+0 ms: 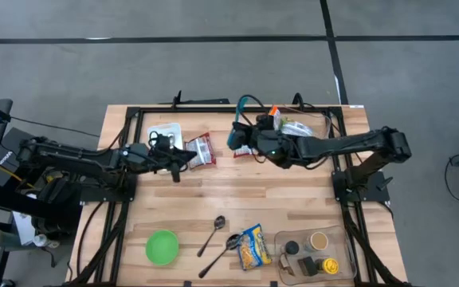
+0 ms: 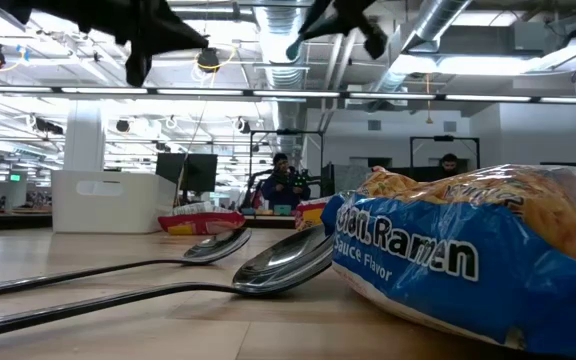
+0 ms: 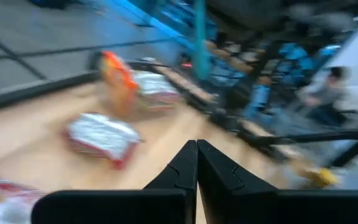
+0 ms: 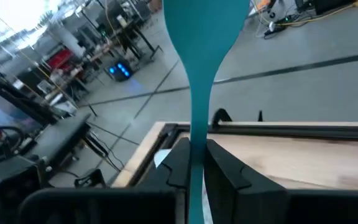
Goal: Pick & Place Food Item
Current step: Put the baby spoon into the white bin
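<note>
A: What are the right gripper's (image 4: 196, 163) fingers doing?

B: They are pinched nearly shut on the stem of a teal spatula (image 4: 199, 74), whose blade stands up beyond the tips. The arm hangs over the far middle of the table (image 1: 293, 209).

A: And the left gripper (image 3: 196, 163)?

B: Fingers pressed together, holding nothing. Just ahead of them lies a red-and-silver snack packet (image 1: 201, 149), the likely food item; a second packet (image 1: 243, 151) lies under the right gripper.

A: What could go wrong?

B: The spatula is held on a thin stem, so it could swivel or slip if the grip eases. The left fingers must open before they reach the packet, or they will only push it. The two arms are close and could clash.

A: Anything nearer us?

B: A ramen bag (image 1: 253, 245), two spoons (image 1: 212, 235) and a green bowl (image 1: 162, 246), well away from both grippers.
</note>
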{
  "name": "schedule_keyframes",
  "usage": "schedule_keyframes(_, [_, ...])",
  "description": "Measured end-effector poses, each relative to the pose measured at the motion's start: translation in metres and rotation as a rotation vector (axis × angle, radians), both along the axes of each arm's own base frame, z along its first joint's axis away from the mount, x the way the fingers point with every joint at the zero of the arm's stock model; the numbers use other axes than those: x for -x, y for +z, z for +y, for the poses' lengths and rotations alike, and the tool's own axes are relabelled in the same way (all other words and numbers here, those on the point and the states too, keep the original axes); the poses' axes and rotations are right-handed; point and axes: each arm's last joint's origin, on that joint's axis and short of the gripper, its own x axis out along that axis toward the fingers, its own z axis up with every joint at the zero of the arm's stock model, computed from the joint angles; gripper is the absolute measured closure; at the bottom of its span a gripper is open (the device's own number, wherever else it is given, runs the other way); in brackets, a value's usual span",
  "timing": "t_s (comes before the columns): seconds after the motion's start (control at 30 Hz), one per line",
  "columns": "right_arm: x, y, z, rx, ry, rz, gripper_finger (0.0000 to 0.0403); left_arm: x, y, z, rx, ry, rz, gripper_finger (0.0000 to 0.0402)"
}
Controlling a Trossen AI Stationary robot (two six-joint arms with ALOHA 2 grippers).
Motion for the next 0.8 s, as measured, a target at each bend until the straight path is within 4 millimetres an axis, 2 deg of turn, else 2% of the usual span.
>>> schedule_keyframes(0.17, [-0.019,-0.014,-0.008,-0.002,-0.024,-0.054,0.038,-0.004,-0.006,0.003,-0.11,0.098,0.073,0.0401])
schedule_keyframes(0.3, [-0.032,-0.024,-0.015,-0.027,-0.047,-0.137,0.0378,-0.011,-0.015,0.003,-0.179,0.112,0.153,0.0401])
schedule_keyframes(0.5, [-0.046,-0.039,-0.022,-0.064,-0.023,-0.19,0.0379,-0.022,-0.03,0.002,-0.162,0.098,0.22,0.0397])
schedule_keyframes(0.63, [-0.05,-0.048,-0.022,-0.068,-0.002,-0.152,0.0379,-0.027,-0.037,0.001,-0.13,0.105,0.239,0.0394])
schedule_keyframes(0.8, [-0.049,-0.047,-0.019,-0.017,0.018,-0.098,0.038,-0.029,-0.036,0.001,-0.098,0.114,0.206,0.0394])
